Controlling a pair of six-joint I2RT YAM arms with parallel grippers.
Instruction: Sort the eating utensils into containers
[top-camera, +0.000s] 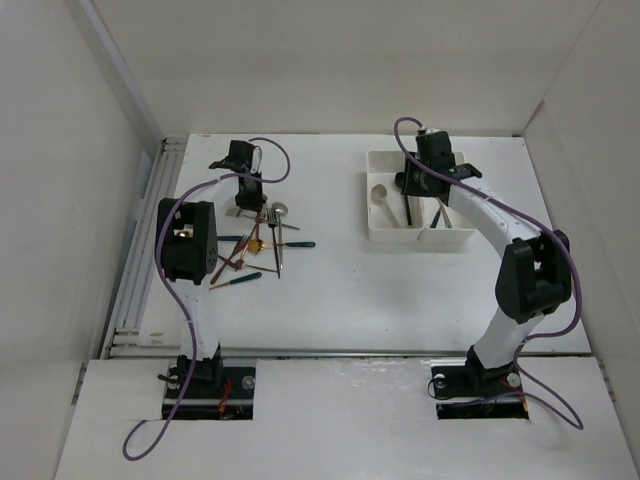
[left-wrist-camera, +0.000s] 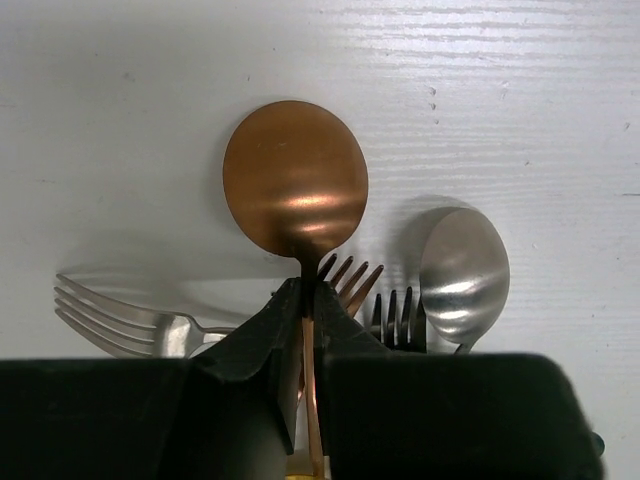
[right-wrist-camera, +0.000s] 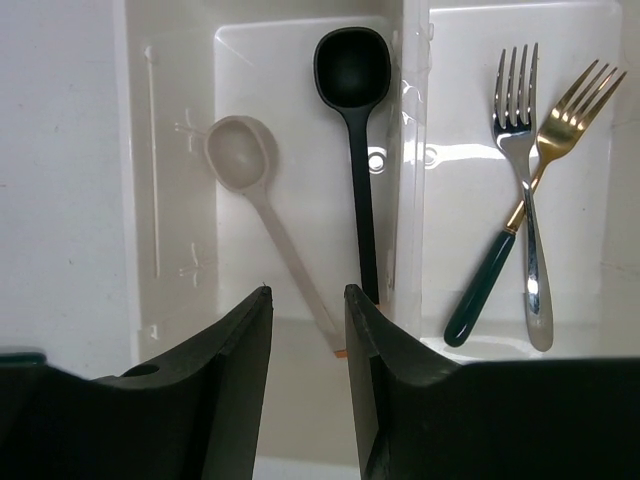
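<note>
My left gripper is shut on the neck of a copper spoon and holds it just above the table. Beneath it lie a silver fork, a copper fork, a black fork and a silver spoon. In the top view the left gripper is at the far end of the utensil pile. My right gripper is open and empty over the left bin, which holds a pale spoon and a black spoon. The right bin holds a silver fork and a gold fork with a green handle.
The two white bins stand at the back right of the table, with the right gripper above them. White walls enclose the table on three sides. A railed strip runs along the left edge.
</note>
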